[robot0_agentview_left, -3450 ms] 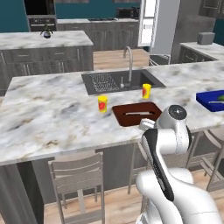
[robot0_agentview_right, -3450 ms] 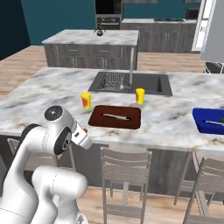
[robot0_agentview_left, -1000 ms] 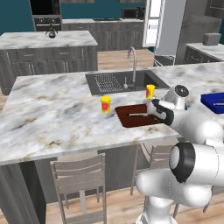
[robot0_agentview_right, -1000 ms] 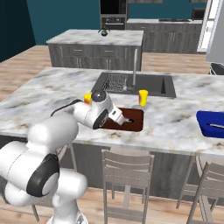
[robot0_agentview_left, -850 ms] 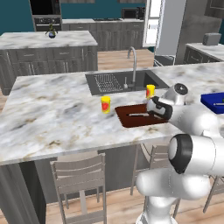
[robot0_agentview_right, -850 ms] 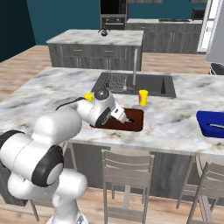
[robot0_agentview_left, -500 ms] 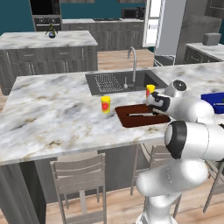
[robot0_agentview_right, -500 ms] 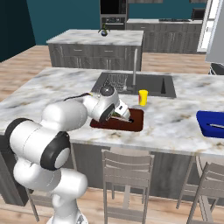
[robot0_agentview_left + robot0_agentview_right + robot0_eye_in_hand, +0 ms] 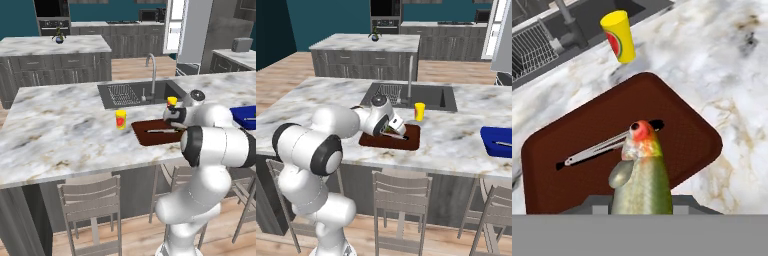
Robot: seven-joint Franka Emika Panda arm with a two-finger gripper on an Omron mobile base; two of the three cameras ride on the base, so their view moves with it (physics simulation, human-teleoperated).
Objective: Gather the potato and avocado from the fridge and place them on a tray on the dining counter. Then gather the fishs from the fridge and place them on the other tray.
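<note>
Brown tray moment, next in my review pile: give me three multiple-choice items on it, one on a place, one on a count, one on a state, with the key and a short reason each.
1. Where does the brown tray lie?
A. inside the sink
B. on the marbled counter, in front of the sink
C. on a chair

2. How many yellow cups stand on that counter?
A. one
B. two
C. four

3. What is the state of the gripper?
A. open, holding nothing
B. shut on a cup
C. shut on a fish, held over the tray

Key: 1 B, both base views show the tray on the counter by the sink. 2 B, one cup to the tray's left, another behind it. 3 C, the hand view shows the fish rising from the fingers above the tray, where a thin knife already lies.
</note>
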